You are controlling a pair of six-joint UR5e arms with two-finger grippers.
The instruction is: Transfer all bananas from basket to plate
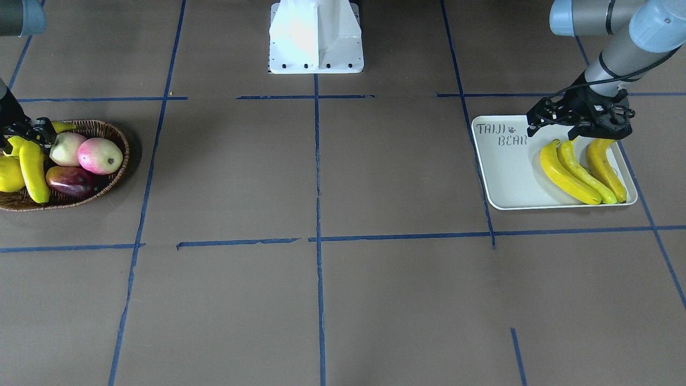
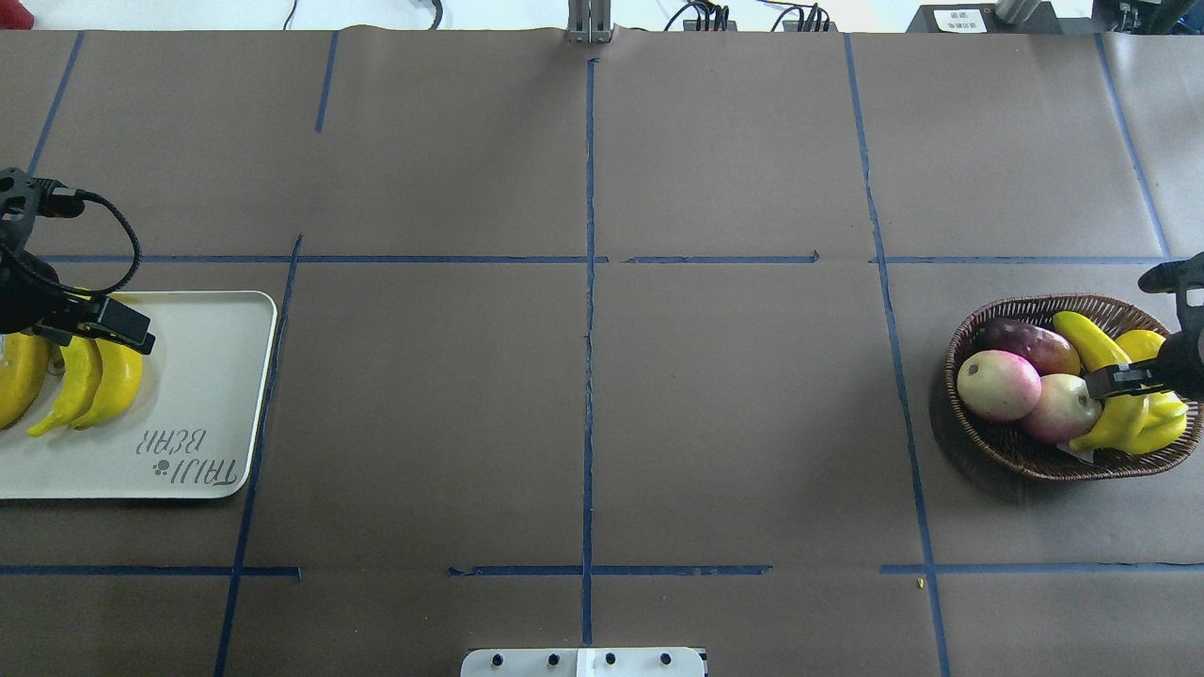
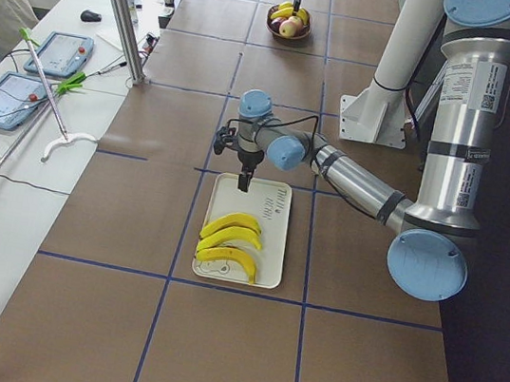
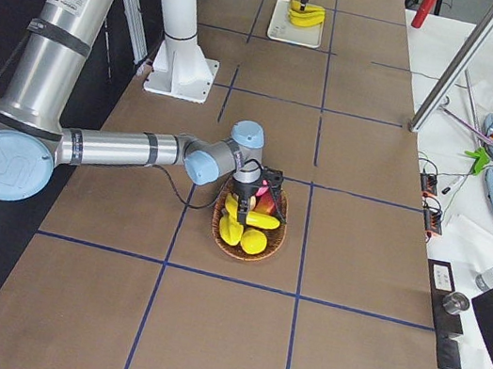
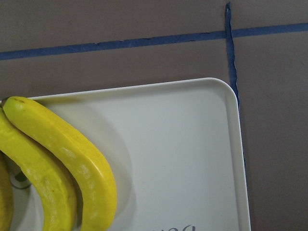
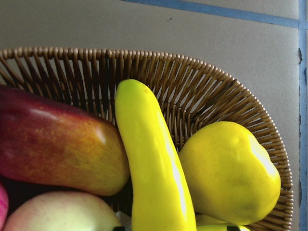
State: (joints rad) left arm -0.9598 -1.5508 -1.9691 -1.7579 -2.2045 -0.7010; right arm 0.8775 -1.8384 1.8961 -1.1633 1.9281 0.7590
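Three bananas [image 1: 568, 174] lie side by side on the white "TAIJI BEAR" plate [image 1: 504, 177], also seen in the overhead view [image 2: 113, 376] and the left wrist view [image 5: 72, 154]. My left gripper [image 1: 581, 134] hangs open and empty just above their far tips. More than one banana [image 2: 1091, 340] lies in the brown wicker basket [image 2: 997, 451], and the right wrist view [image 6: 154, 163] shows one running down the middle. My right gripper [image 2: 1124, 376] is low over this banana, open, with a fingertip on each side of it.
The basket also holds a yellow pear [image 6: 231, 173], a dark red mango [image 6: 53, 139], a pink-red fruit [image 2: 999, 384] and a pale apple [image 2: 1058, 409]. The robot's white base [image 1: 316, 37] stands at the table's middle edge. Blue tape lines cross the brown table.
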